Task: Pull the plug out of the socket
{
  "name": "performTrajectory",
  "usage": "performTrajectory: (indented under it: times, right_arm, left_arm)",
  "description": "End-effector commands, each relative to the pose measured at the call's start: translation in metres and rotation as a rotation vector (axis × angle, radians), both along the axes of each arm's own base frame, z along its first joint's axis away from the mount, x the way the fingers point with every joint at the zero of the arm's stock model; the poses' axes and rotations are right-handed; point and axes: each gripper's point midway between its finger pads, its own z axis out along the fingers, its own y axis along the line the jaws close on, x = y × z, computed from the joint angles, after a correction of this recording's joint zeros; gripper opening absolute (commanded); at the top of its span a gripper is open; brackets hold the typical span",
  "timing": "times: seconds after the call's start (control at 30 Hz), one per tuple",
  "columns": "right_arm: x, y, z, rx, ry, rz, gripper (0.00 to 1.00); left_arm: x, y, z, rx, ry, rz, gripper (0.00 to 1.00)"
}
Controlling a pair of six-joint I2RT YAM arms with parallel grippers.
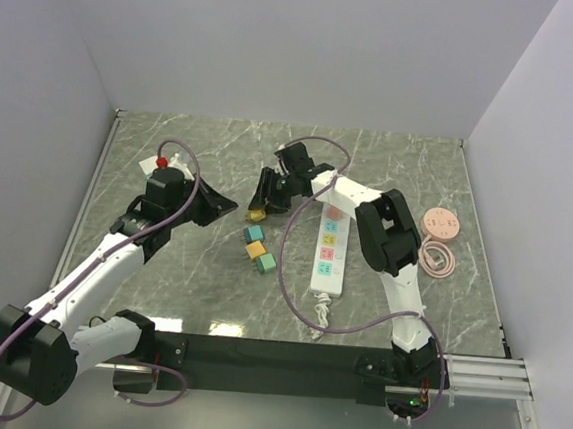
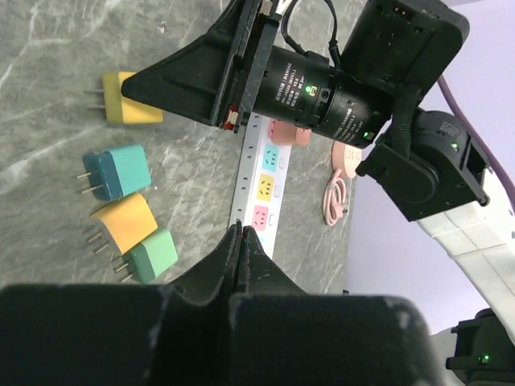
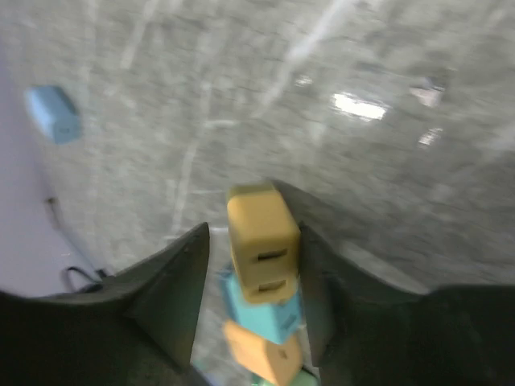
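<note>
The socket (image 1: 327, 253) (image 2: 261, 193) is a long white strip with pastel outlets, lying right of centre with its cord toward the near edge. A pink block (image 2: 288, 133) sits at its far end. A yellow plug (image 1: 256, 215) (image 2: 137, 100) (image 3: 261, 237) lies on the marble, off the strip to its left. My right gripper (image 1: 261, 206) (image 3: 241, 209) stands open around it. The left finger is clear of the plug and the right finger is against it. My left gripper (image 1: 231, 207) (image 2: 240, 229) is shut on nothing, hovering left of the plugs.
Three loose plugs lie beside the strip: teal (image 1: 255, 234), orange (image 1: 253, 251) and green (image 1: 264, 263). A pink round disc (image 1: 441, 225) and a coiled pink cable (image 1: 439, 258) lie at the right. A white part sits at the left.
</note>
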Motion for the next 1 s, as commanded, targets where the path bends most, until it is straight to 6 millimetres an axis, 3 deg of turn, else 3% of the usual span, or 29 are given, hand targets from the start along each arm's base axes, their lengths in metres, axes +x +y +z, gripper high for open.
performTrajectory:
  times: [0.0,0.07,0.17,0.3,0.33,0.4,0.43,0.47,0.57,0.6,0.63,0.67,0.7,0.73,0.8,0.83,0.97]
  right_arm:
    - [0.002,-0.010,0.028,-0.061,-0.074,0.005,0.58]
    - [-0.005,-0.021,0.038,-0.100,-0.063,0.011,0.67]
    - [-0.002,-0.045,0.055,-0.209,-0.100,-0.013,0.73]
    - [0.005,-0.080,0.087,-0.327,-0.181,-0.091,0.74]
    - [0.009,-0.093,0.109,-0.339,-0.235,-0.137,0.74]
    - [0.010,-0.108,0.124,-0.369,-0.272,-0.175,0.74]
    - [0.012,-0.116,0.135,-0.385,-0.292,-0.198,0.74]
    - [0.015,-0.138,0.134,-0.468,-0.293,-0.244,0.74]
    - [0.019,-0.167,0.134,-0.579,-0.269,-0.301,0.74]
    - [0.023,-0.182,0.131,-0.616,-0.259,-0.339,0.73]
    - [0.021,-0.191,0.133,-0.632,-0.258,-0.361,0.73]
    - [0.024,-0.197,0.134,-0.631,-0.272,-0.381,0.72]
    - [0.020,-0.206,0.131,-0.636,-0.264,-0.391,0.72]
    - [0.020,-0.209,0.130,-0.632,-0.265,-0.390,0.71]
    - [0.022,-0.217,0.122,-0.650,-0.243,-0.384,0.70]
    - [0.022,-0.218,0.119,-0.655,-0.234,-0.373,0.68]
    - [0.026,-0.217,0.106,-0.651,-0.213,-0.340,0.65]
  left_arm:
    - [0.001,-0.005,0.010,-0.031,-0.039,-0.028,0.00]
    - [0.003,-0.008,0.009,-0.035,-0.036,-0.039,0.00]
    - [0.006,-0.014,0.007,-0.049,-0.042,-0.070,0.00]
    - [0.010,-0.031,0.006,-0.077,-0.051,-0.153,0.01]
    - [0.013,-0.038,0.001,-0.079,-0.046,-0.181,0.01]
    - [0.013,-0.053,-0.001,-0.059,-0.054,-0.234,0.00]
    - [0.016,-0.059,-0.013,-0.042,-0.027,-0.250,0.01]
    - [0.012,-0.070,-0.015,-0.037,-0.027,-0.283,0.01]
    - [0.015,-0.094,-0.021,-0.059,-0.026,-0.342,0.01]
    - [0.012,-0.108,-0.017,-0.070,-0.041,-0.382,0.01]
    - [0.013,-0.119,-0.030,-0.063,-0.012,-0.410,0.00]
    - [0.004,-0.136,-0.032,-0.064,-0.010,-0.471,0.01]
    - [0.005,-0.150,-0.026,-0.071,-0.026,-0.503,0.01]
    - [0.004,-0.160,-0.041,-0.059,0.004,-0.528,0.01]
    - [-0.002,-0.186,-0.039,-0.078,-0.009,-0.587,0.01]
    - [-0.003,-0.194,-0.054,-0.079,0.019,-0.604,0.01]
    - [-0.011,-0.227,-0.072,-0.128,0.069,-0.662,0.00]
